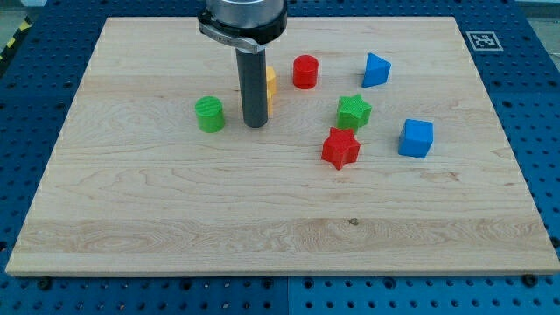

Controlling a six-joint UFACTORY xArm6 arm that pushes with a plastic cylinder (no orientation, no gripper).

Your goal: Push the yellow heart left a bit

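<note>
A: Starting with the camera view, where does the rod stand?

B: The dark rod comes down from the view's top; my tip [255, 124] rests on the wooden board [175, 227], left of centre in the upper half. There are no fingers to open or close: the arm ends in the plain rod, and it holds nothing.

A: And the yellow heart?

B: The yellow heart [271, 87] sits just beside the rod on the view's right, mostly hidden behind it. Only a thin yellow-orange strip shows, so its shape cannot be confirmed, nor whether it touches the rod.

A: Other items?

B: The green cylinder [209, 115] stands near the tip, to the view's left. The red cylinder [304, 72] lies right of the yellow block. Farther right are the blue triangular block [376, 70], the green star [353, 111], the red star [340, 148] and the blue cube [416, 138]. Some blocks show ridged, matte surfaces. The board is pale grained timber on a blue perforated base [35, 87].
</note>
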